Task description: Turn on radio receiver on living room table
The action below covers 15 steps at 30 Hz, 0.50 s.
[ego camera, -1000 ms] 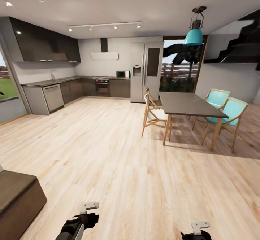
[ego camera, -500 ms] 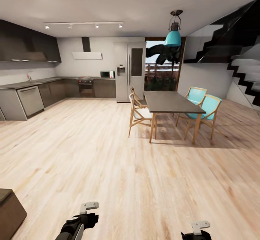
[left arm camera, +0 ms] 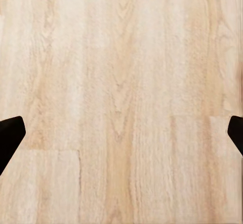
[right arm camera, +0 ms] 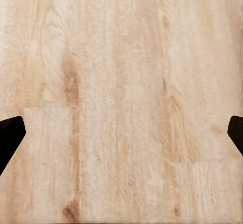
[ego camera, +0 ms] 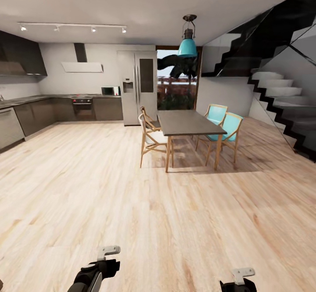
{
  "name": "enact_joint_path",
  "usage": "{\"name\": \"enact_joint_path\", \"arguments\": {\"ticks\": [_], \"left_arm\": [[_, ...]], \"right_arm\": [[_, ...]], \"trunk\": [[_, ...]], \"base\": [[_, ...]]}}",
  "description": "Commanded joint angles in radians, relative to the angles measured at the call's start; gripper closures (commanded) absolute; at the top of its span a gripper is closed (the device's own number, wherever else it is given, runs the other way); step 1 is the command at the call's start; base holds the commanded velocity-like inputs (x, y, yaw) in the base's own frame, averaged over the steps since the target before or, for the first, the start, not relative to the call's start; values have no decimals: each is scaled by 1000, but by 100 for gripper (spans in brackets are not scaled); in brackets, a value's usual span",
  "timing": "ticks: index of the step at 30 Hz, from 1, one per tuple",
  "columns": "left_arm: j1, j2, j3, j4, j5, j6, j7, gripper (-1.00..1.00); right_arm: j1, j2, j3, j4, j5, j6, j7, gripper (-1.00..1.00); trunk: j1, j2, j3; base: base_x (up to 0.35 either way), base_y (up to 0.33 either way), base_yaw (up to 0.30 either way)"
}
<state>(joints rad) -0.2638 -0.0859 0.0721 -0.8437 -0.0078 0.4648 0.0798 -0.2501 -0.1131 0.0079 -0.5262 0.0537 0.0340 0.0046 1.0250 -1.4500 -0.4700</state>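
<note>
The radio receiver and its glossy grey table are out of view. I am looking over a light wood floor (ego camera: 131, 204) toward a kitchen and dining area. In the head view my left arm (ego camera: 94, 274) and right arm (ego camera: 239, 283) hang low at the bottom edge. My left gripper (left arm camera: 121, 133) is open above bare floorboards, with dark fingertips (left arm camera: 10, 135) wide apart. My right gripper (right arm camera: 121, 133) is open in the same way, its fingertips (right arm camera: 10, 133) far apart with nothing between them.
A dark-topped dining table (ego camera: 188, 123) with wooden legs stands ahead, with wooden chairs (ego camera: 149, 138) on one side and teal chairs (ego camera: 224, 127) on the other. Dark kitchen cabinets (ego camera: 26, 116) and a fridge (ego camera: 138, 85) line the back left. A staircase (ego camera: 281, 103) rises at the right.
The camera has turned to the right: the kitchen slid left, the dark low block at the lower left went out of frame, and more staircase shows. Both arms hold the same pose.
</note>
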Motion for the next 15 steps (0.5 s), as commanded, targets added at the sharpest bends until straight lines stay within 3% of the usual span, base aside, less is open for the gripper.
{"name": "enact_joint_path", "arguments": {"ticks": [1, 6, 10, 15], "left_arm": [[0, 0, 0, 1, 0, 0, 0, -100], [0, 0, 0, 1, 0, 0, 0, -100], [0, -2, -3, 65, 1, -11, 0, -100], [0, -2, -3, 75, 2, -30, 0, -100]], "right_arm": [[0, 0, 0, 0, 0, 0, 0, -100], [0, 0, 1, 0, 0, 0, 0, -100], [0, 0, 1, 0, 0, 0, 0, -100], [0, 0, 1, 0, 0, 0, 0, -100]], "trunk": [[0, 0, 0], [0, 0, 0], [0, 0, 0], [0, 0, 0]], "base": [[0, 0, -279], [0, 0, -279], [0, 0, -279], [0, 0, -279]]}}
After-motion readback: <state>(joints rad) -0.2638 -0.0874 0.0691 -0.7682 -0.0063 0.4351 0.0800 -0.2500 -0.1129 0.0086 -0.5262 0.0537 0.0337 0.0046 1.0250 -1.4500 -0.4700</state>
